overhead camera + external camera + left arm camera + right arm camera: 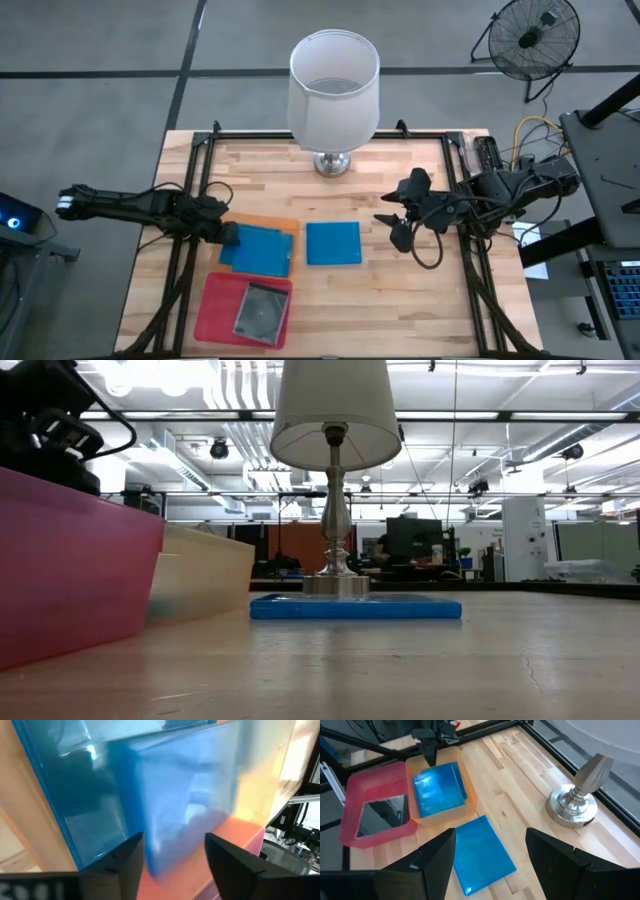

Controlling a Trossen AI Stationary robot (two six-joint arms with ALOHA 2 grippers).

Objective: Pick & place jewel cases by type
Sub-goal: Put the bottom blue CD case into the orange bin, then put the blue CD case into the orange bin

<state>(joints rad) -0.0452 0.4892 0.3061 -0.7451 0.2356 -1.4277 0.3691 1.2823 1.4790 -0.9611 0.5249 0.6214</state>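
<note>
Blue plastic fills the left wrist view: the left gripper (228, 234), fingers apart, sits at nine o'clock of the blue cases (262, 249) stacked in the orange tray (283, 224) — I judge a release. Lift straight up so nothing snags. One blue case (333, 243) lies on the table at centre; the right gripper (396, 226), open, hovers at its three o'clock — best to descend square over it. A dark case (261, 311) rests in the pink tray (216, 303).

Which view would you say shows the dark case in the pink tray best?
The high view: the dark case lies fully visible in the pink tray. The right wrist view shows it obliquely; the low view hides it behind the tray wall; the left wrist view misses it.
</note>
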